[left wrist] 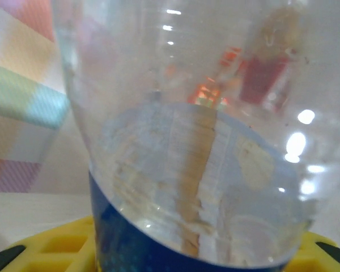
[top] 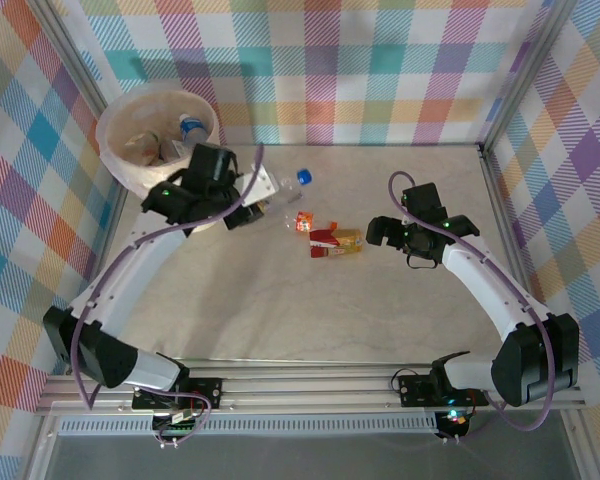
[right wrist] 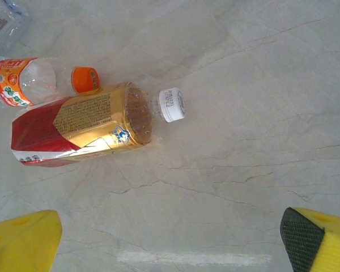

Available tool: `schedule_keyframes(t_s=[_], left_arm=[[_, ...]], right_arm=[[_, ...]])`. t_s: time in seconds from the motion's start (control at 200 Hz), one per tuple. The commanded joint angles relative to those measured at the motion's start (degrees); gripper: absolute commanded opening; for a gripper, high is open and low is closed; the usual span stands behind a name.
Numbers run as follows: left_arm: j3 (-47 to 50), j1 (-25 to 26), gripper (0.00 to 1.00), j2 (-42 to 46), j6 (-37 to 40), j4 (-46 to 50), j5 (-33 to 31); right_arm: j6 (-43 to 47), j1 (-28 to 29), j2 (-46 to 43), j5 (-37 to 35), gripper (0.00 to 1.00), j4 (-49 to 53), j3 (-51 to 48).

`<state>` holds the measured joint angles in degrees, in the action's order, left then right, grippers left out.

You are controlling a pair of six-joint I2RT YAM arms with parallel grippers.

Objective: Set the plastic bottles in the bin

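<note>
My left jaws clamp a clear blue-labelled bottle (left wrist: 204,170); my right jaws gape wide, a red-and-gold bottle (right wrist: 85,127) on the counter (right wrist: 243,85) ahead.

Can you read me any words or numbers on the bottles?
Nothing reads clearly enough to quote.
red-and-gold bottle: tiny print on the gold part, too small to read.
white cap: small print, blurred.
orange-label bottle: green marks, unreadable.
clear bottle with a blue label: blurred, no letters show.
</note>
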<state>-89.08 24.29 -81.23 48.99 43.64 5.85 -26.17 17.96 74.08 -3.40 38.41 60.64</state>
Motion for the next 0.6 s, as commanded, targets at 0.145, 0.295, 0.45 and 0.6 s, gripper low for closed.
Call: schedule_keyframes(t_s=[0.145, 0.295, 0.45, 0.6], left_arm=[[-16.5, -8.2, 0.40, -7.1, -3.1, -3.8, -4.9], [-25.5, -14.5, 0.40, -13.3, -2.2, -1.5, -6.1], [-30.0, -21.4, 0.40, -16.5, -2.8, -2.2, -1.2], [-32.0, -25.4, 0.41, -20.0, -0.9, -2.1, -1.6]], right_arm=[[-0.7, -0.5, -0.6, 1.6, 1.00, -1.6, -0.3], [-0.7, -0.6, -1.2, 0.8, 1.00, -0.8, -0.3], [-0.8, -0.6, -1.5, 0.4, 1.00, 0.0, -0.3], [-1.2, -0.6, -1.7, -0.1, 1.00, 0.7, -0.6]])
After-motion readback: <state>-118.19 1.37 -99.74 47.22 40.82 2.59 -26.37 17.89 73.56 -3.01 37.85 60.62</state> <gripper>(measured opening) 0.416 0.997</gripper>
